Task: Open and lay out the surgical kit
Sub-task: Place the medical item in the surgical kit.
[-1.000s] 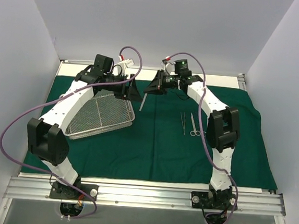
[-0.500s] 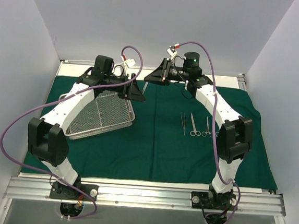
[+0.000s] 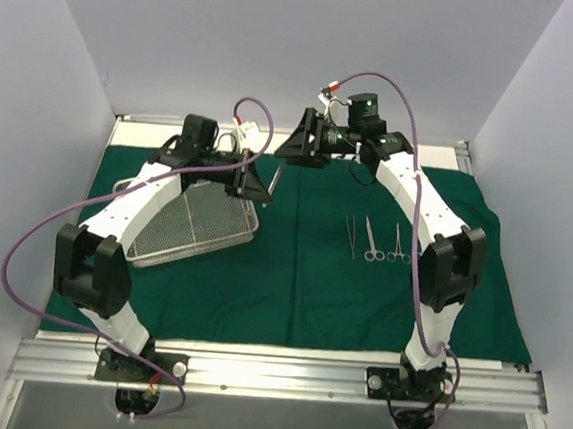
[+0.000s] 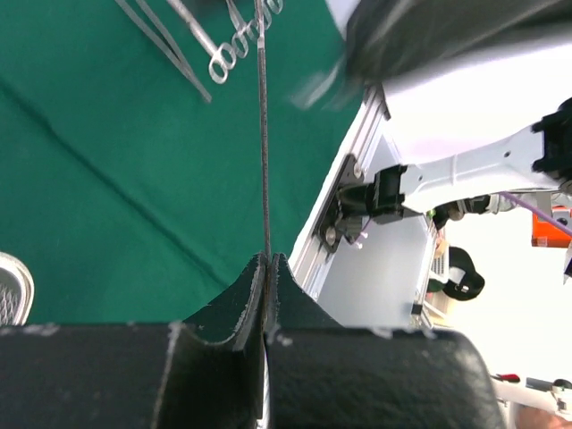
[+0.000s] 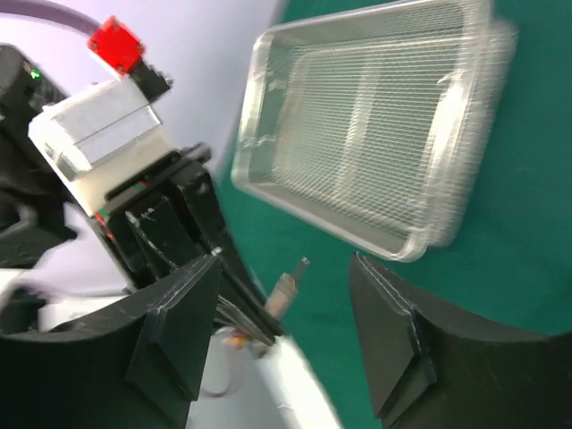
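Slim steel instrument [image 4: 262, 134] pinched edge-on in closed left end effector [image 4: 266, 259], above green cloth [image 3: 300, 286] near 12 o'clock. Wire-mesh tray [image 3: 206, 218] on cloth toward 9 o'clock. Four more instruments [image 3: 372, 240] laid side by side toward 3 o'clock. Right end effector [image 5: 286, 331] open, gripping nothing, close by left.

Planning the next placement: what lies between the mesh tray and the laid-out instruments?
Top view: only bare green cloth separates mesh tray from laid-out instruments.

Table [image 3: 138, 131], dark green cloth [image 3: 301, 276] spread flat across it
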`<state>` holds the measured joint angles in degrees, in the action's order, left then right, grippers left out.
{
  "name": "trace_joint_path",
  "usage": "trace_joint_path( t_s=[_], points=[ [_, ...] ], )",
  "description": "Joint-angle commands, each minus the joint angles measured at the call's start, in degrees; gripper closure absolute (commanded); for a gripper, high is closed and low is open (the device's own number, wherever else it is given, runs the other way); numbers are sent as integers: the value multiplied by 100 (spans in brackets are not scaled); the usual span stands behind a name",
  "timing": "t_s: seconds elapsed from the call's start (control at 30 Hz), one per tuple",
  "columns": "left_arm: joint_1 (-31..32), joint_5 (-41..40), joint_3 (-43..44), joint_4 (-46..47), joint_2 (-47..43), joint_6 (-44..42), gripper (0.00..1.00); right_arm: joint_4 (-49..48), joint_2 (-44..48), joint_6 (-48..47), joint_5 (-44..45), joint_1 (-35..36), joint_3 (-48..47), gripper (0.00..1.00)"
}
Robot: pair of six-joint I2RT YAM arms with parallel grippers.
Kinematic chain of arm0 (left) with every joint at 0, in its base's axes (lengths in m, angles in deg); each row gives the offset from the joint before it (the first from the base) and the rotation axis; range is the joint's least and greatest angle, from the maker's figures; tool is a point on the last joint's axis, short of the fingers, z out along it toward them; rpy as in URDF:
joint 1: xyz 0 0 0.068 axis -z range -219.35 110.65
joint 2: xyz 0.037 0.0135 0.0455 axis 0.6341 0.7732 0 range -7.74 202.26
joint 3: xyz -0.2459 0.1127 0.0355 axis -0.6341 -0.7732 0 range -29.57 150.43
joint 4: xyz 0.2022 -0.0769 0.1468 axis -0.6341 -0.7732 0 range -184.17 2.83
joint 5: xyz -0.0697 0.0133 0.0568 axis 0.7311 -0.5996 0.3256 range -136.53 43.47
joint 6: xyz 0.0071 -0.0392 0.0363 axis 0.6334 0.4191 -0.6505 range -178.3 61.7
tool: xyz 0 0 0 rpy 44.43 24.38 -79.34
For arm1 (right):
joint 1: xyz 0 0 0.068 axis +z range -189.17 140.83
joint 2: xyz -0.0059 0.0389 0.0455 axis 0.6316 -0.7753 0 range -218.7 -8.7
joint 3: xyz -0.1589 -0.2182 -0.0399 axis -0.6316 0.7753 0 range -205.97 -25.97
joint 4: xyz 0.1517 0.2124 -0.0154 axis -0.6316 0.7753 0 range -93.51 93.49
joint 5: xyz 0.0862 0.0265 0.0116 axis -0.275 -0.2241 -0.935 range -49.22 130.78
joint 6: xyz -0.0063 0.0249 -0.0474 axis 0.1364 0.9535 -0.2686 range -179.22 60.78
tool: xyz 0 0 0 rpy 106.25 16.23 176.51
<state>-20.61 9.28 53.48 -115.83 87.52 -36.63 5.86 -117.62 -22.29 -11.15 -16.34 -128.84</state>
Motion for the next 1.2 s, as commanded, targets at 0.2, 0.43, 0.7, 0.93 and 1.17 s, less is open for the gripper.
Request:
trace_joint_path(
  t_s=[0.2, 0.43, 0.7, 0.93, 1.17],
  points=[
    [-99, -44, 256, -1808, -78, -1375, 98, 2871, 643, -3551, 3019, 370, -763, 48],
    [-73, 754, -261, -1504, -245, -973, 98, 1590, 2347, -5695, 4084, 1548, 1530, 58],
    [261, 1116, -912, -1353, -569, -156, 98, 864, 3764, -7066, 4446, 1910, 3124, 66],
    [771, 1370, -1141, -887, -825, 399, 98, 1901, 3615, -8236, 3233, 1874, 2729, 66],
    [1043, 1564, -1405, -404, -939, 970, 98, 2613, 3457, -8719, 2723, 1892, 2166, 67]
  ],
)
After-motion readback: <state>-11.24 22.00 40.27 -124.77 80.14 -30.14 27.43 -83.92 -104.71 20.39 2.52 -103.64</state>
